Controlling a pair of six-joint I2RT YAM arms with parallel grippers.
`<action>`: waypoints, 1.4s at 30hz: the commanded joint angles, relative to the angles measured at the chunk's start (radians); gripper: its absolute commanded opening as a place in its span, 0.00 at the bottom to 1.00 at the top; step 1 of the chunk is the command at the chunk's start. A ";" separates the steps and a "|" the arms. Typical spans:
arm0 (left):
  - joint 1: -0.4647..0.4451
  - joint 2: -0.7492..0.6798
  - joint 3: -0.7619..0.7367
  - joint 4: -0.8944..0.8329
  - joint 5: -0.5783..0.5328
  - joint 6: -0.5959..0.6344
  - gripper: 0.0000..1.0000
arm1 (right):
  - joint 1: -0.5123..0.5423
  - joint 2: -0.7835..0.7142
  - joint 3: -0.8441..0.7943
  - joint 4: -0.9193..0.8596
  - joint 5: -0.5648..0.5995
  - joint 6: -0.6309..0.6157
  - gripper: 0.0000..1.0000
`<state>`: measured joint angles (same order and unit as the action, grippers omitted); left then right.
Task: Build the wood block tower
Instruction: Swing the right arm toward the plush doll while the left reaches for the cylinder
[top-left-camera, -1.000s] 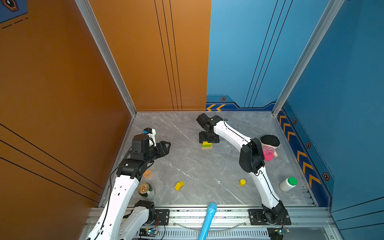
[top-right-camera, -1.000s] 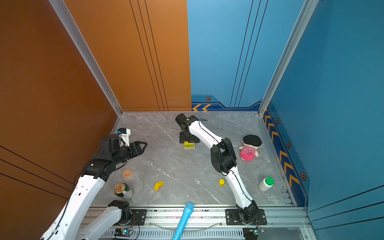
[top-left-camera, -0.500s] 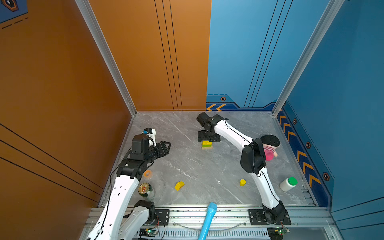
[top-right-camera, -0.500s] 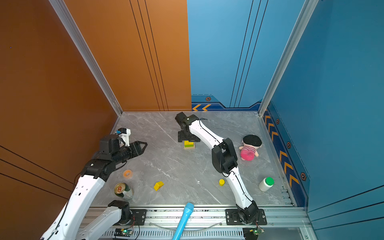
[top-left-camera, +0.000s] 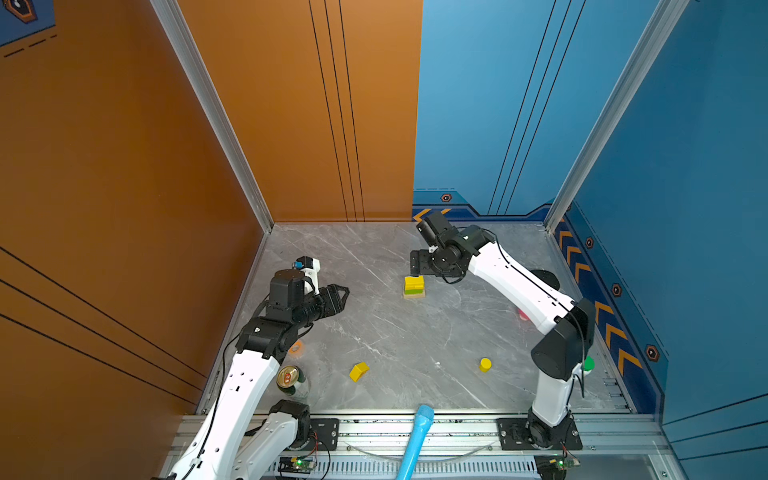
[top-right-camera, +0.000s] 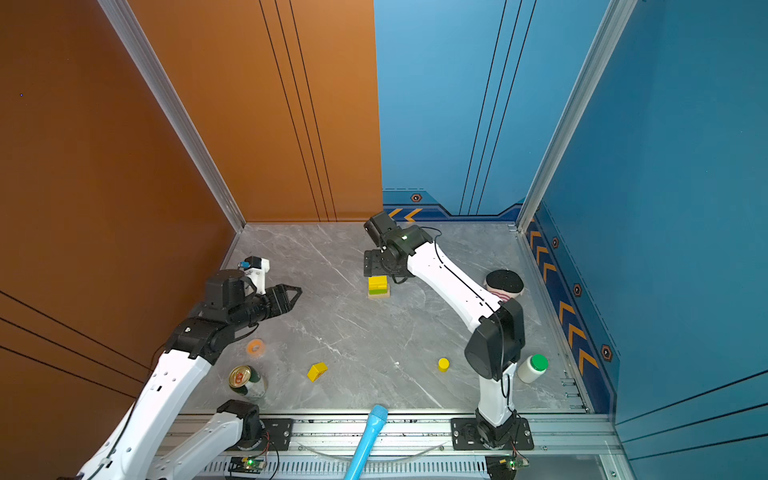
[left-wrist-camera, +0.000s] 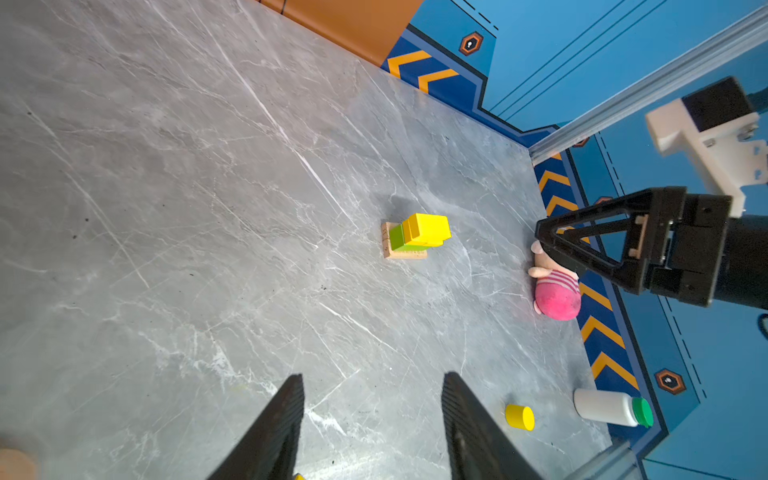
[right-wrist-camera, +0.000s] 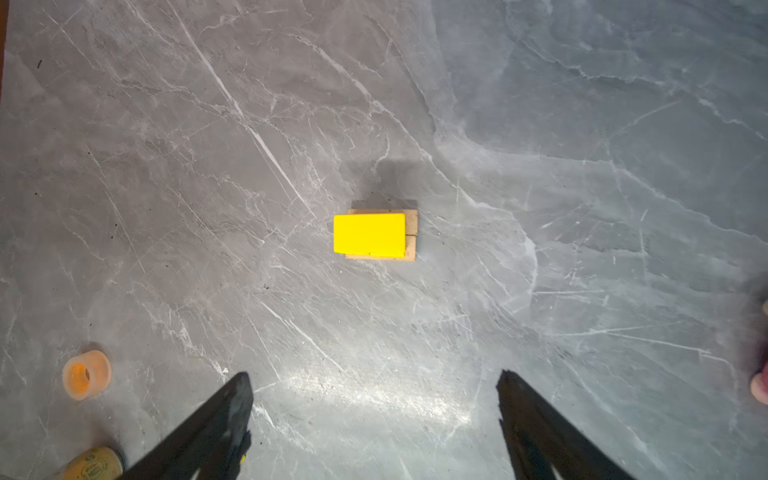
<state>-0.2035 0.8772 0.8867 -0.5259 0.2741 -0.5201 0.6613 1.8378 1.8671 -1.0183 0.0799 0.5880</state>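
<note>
Right gripper (right-wrist-camera: 375, 379) hangs straight over the tower (top-left-camera: 414, 286), jaws wide apart, nothing between them.

Tower stands just toward 12 o'clock from the middle of the table (top-left-camera: 374, 257). Tan planks (right-wrist-camera: 411, 224) lowest, green layer (left-wrist-camera: 397, 237) next, yellow block (right-wrist-camera: 369, 234) on top. Seen from the right wrist, that block's long side runs along the line from one finger to the other.

Left gripper (top-left-camera: 340, 296) hovers near 10 o'clock, jaws partly apart, empty, nose toward the tower.

Loose pieces: yellow cylinder (top-left-camera: 485, 364) upright toward 5 o'clock, roof-shaped piece (top-left-camera: 358, 371) toward 7 o'clock. Both well apart from the tower.

Judgement: the next fetch turns on sides. From the right gripper the cylinder lies back at 5 o'clock, on that arm's own side. The roof-shaped piece is nearer the left gripper, at its 6 o'clock.
</note>
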 joint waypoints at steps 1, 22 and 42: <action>-0.037 -0.005 0.012 0.012 -0.010 -0.006 0.55 | -0.025 -0.096 -0.129 0.089 -0.008 -0.009 0.92; -0.474 0.304 0.298 -0.073 -0.209 0.100 0.56 | -0.258 -0.578 -0.703 0.386 -0.147 0.053 0.56; -0.808 0.926 0.925 -0.343 -0.253 0.303 0.63 | -0.564 -0.867 -0.894 0.348 -0.245 0.039 0.62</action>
<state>-0.9745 1.7523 1.7329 -0.7689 0.0406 -0.2810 0.1242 1.0088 0.9932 -0.6521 -0.1387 0.6292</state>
